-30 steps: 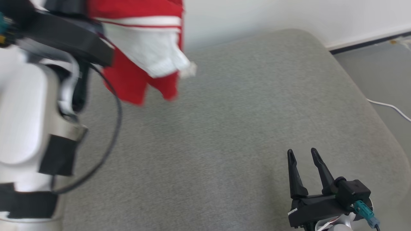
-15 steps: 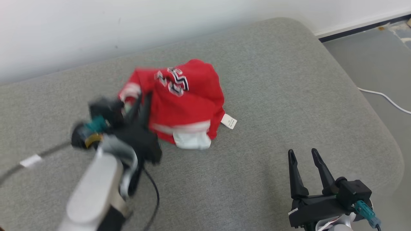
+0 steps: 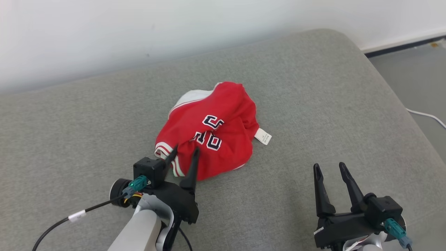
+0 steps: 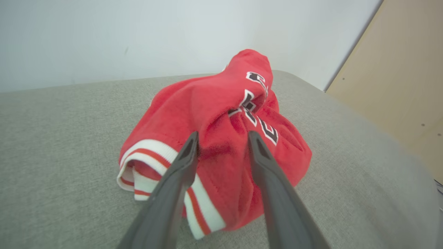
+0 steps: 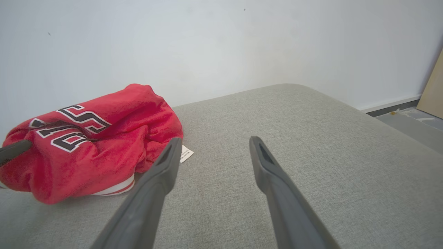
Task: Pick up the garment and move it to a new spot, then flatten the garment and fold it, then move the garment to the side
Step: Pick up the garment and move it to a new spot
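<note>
nearest, on the robot's right: right gripper [image 3: 328,165] hanging over bare grey cushion [image 3: 313,104], claw spread wide, holding nothing.

a little farther in, on the robot's left: left gripper [image 3: 186,148], claw partly parted, tips against the striped hem of the garment [image 3: 216,129], no cloth visibly pinched.

just beyond: the red garment itself, lettered in dark and white, slumped in a rumpled heap near the middle of the cushion, white label [image 3: 263,136] poking out on its right side, well apart from the right gripper.

judged to be the close of the first step, with the heap set down at its spot and flattening not yet begun. called for next, by the look of it: finding two edges or corners, one per claw, and drawing them apart to spread the cloth flat. striped hem by the left tips a likely first hold; other corners buried in the folds and hard to pick out.

no container on hand, nothing held in anything; cloth resting straight on the cushion.

farthest back: pale wall [image 3: 139,28], and off to the right a strip of grey floor [image 3: 411,76] with a white cable [image 3: 427,116].
</note>
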You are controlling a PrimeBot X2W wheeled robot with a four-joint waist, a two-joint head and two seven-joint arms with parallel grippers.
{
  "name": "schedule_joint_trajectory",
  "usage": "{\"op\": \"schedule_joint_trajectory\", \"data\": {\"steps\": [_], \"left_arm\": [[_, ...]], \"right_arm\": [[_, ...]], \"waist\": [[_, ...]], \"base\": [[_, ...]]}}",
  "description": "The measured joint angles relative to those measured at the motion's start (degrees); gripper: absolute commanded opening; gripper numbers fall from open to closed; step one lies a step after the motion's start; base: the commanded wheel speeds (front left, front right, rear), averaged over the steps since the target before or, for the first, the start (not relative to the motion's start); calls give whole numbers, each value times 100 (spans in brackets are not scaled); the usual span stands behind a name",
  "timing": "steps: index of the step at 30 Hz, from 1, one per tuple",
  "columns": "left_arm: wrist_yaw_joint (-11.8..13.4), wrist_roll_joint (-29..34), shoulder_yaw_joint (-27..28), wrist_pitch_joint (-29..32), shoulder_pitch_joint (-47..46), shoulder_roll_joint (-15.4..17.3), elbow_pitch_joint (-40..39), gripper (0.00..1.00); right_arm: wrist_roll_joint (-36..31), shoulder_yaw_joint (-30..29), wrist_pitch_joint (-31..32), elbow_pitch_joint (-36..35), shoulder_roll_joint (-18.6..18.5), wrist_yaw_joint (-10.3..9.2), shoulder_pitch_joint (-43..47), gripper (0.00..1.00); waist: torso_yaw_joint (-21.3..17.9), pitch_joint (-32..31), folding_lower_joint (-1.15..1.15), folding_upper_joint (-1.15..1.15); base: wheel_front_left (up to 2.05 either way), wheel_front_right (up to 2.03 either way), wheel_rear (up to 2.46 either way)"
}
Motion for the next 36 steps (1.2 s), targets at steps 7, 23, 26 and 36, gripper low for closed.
{"op": "schedule_joint_trajectory", "data": {"steps": [7,23,26,36], "left_arm": [[60,211,109,-210,-36,104,-538,100],[513,713,1499,-245,1275,783,-2239,100],[527,806,1711,-244,1657,822,-2479,100],[589,1250,2452,-245,2817,721,-2937,100]], "right_arm": [[-24,-15,0,-18,1,0,155,100],[-107,-92,0,-181,1,0,382,100],[-107,-85,0,-204,4,0,427,100],[-167,-9,0,-182,2,0,545,100]], "waist": [[269,-223,0,0],[964,-723,-1,0],[1082,-801,-1,0],[1327,-997,-1,0]], "base": [[0,0,0],[0,0,0],[0,0,0],[0,0,0]]}}
